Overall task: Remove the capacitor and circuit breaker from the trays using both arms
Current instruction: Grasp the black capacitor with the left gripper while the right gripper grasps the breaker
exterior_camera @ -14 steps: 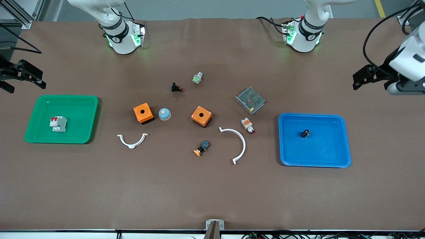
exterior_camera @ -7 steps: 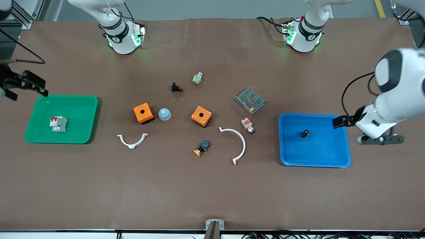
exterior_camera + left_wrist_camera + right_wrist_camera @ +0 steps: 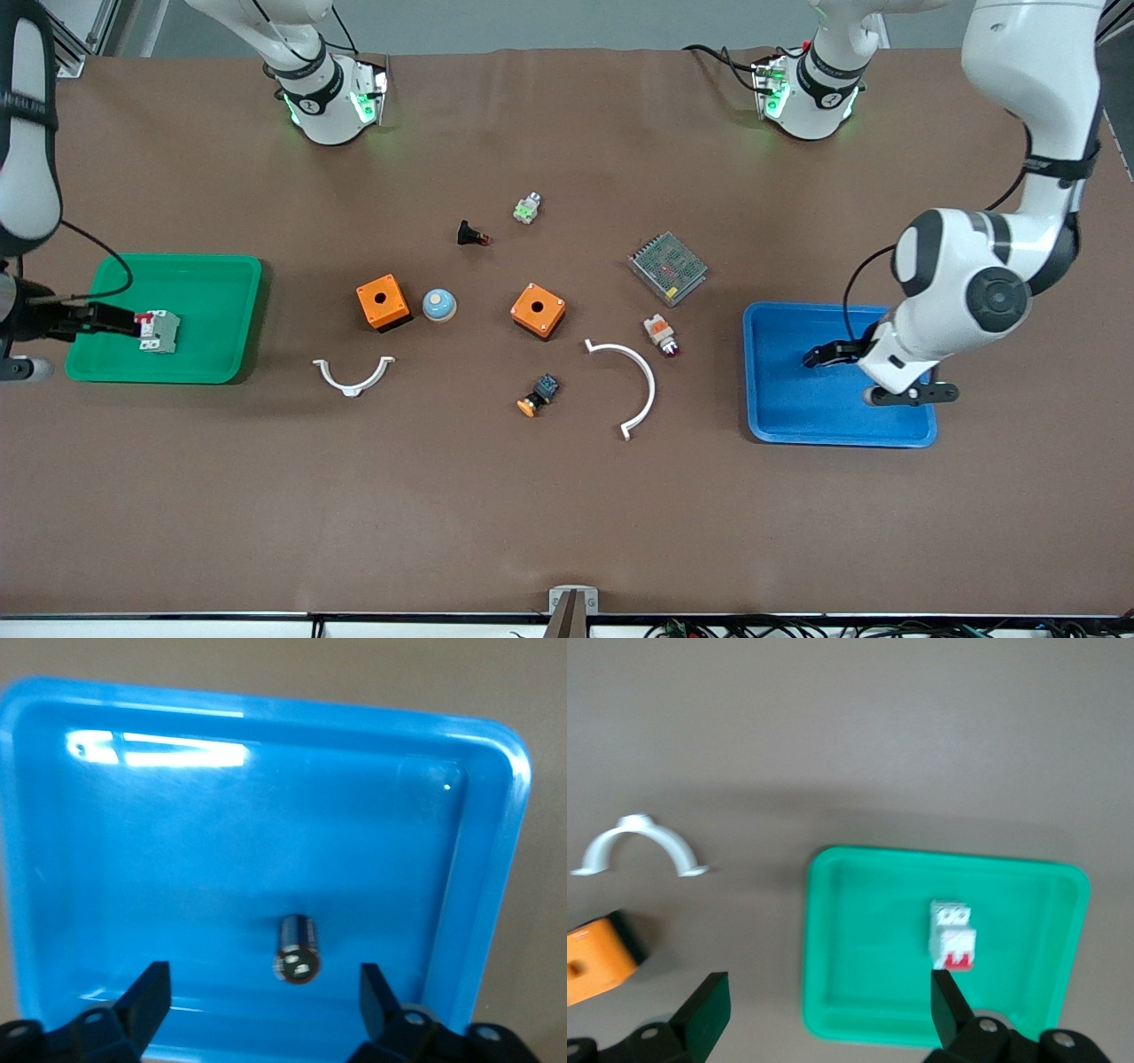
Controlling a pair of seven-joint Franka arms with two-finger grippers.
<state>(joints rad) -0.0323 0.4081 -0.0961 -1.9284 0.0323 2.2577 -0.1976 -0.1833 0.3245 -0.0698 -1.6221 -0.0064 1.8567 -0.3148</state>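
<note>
**Clerk:** Item one, the capacitor (image 3: 298, 949)?

**Keeper:** Lay on its side on the floor of the blue tray (image 3: 797, 416), at the left arm's end of the table. Left gripper (image 3: 822, 355) hung over that tray, fingers (image 3: 149, 992) spread wide, the part between them in the left wrist view and touching neither.

**Clerk:** Item two, the breaker (image 3: 158, 330)?

**Keeper:** Rested in the green tray (image 3: 204, 354), at the right arm's end, red levers showing. Right gripper (image 3: 111, 322) was over that tray just beside the breaker, fingers (image 3: 707, 1010) parted, nothing pinched.

**Clerk:** Loose stock between the trays?

**Keeper:** Two orange boxes (image 3: 383, 302) (image 3: 538, 310), a blue-domed button (image 3: 438, 305) between them, and two white curved clamps (image 3: 353, 376) (image 3: 631, 379) nearer the front camera.
</note>
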